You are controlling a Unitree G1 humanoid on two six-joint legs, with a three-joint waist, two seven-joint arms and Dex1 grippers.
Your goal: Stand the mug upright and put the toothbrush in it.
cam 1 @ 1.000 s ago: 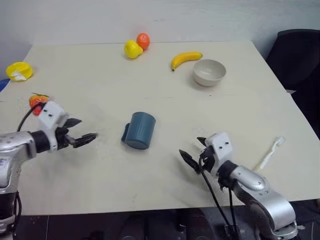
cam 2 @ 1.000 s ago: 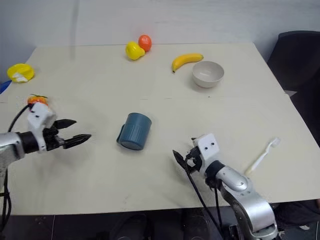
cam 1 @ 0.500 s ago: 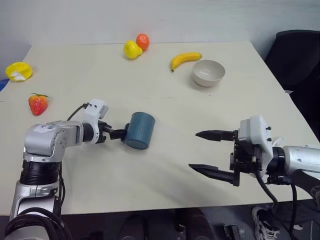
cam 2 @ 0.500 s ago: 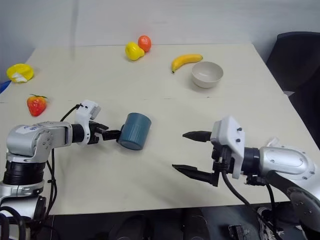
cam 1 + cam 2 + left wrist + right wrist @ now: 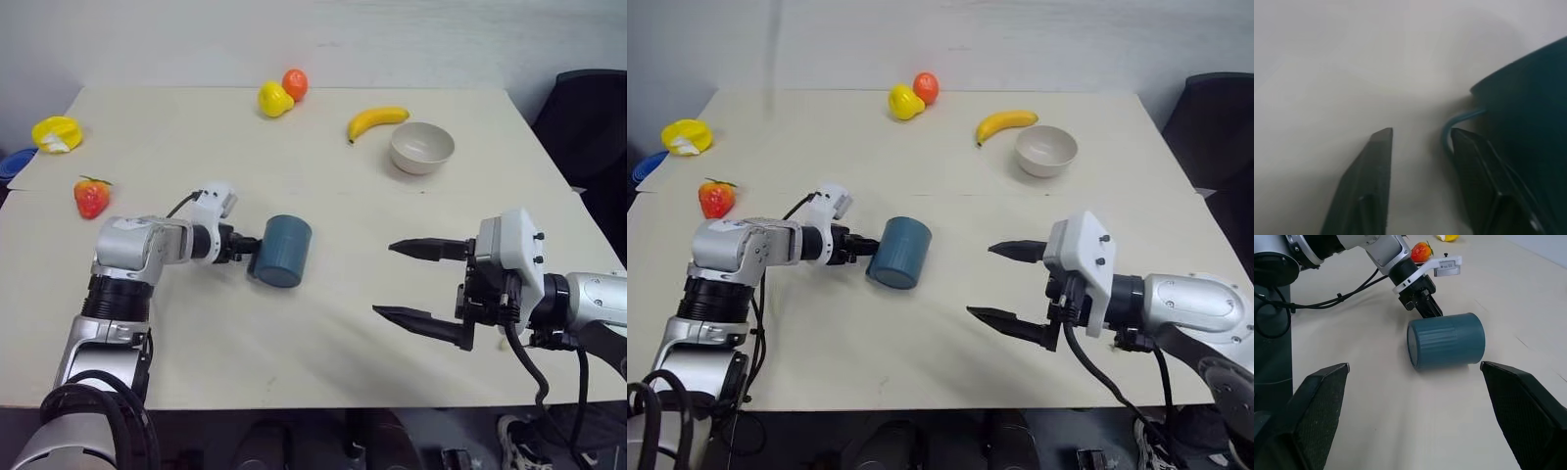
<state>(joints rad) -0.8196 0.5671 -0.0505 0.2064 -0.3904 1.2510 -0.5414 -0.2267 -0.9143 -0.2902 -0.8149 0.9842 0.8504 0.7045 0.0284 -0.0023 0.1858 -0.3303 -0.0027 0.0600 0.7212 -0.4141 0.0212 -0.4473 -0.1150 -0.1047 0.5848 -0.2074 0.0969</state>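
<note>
Pale counter (image 5: pixel 323 323) under a white wall: from the head views, the mug (image 5: pixel 284 251) lies on its side mid-counter, and the left tool (image 5: pixel 247 249) has swung in from the left edge to its handle side. The right tool (image 5: pixel 1009 284) has lifted, fingers wide apart. Left wrist view: fingers (image 5: pixel 1371 181) narrowed, one tucked at the handle (image 5: pixel 1457 122), so a grip is forming for uprighting. Right wrist view: mug rolled flat, not yet stood.

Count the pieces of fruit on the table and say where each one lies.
4: a strawberry near the left edge, a yellow fruit touching an orange one at the far edge, and a banana beside the bowl.
</note>
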